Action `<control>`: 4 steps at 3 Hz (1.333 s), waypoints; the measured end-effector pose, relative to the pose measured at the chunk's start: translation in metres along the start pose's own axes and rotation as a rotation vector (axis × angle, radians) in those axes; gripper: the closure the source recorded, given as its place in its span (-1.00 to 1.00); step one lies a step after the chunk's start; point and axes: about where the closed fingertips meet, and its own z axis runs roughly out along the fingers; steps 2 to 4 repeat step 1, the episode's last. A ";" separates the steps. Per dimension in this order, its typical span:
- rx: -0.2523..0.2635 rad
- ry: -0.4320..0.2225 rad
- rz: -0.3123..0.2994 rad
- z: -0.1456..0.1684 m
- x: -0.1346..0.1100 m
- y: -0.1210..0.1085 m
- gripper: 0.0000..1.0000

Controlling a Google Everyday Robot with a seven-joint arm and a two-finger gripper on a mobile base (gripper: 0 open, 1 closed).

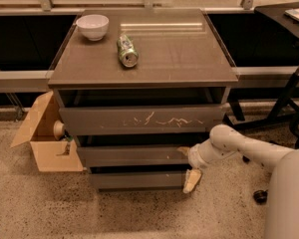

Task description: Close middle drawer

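The tool (187,166) at the end of the robot's white arm sits against the right end of the middle drawer (129,156), a wide, shallow, dark grey-brown drawer with a plain handleless front. The tool's two pale fingers are spread apart, one fingertip (182,150) up at the drawer's top edge and the other hanging below its lower edge, over the front of the bottom drawer (134,179). They clamp nothing. The drawer's long axis runs left to right across the view and its front faces the camera. Most of that front therefore lies to the left of the tool, and the cabinet body lies straight behind it, away from the camera. That is the way a closing push would have to go. Because contact is far off centre, I would expect the drawer to be prone to skewing on its runners. The front is smooth apart from a tiny pale speck (168,157) right of centre. It sits between the scratched top drawer front (139,119) above and the one below. A dark gap along its upper edge suggests it is not fully home.
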 end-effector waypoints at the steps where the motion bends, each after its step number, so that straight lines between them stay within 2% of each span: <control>1: -0.019 -0.092 -0.051 -0.034 -0.012 0.034 -1.00; 4: -0.019 -0.092 -0.051 -0.034 -0.012 0.034 -1.00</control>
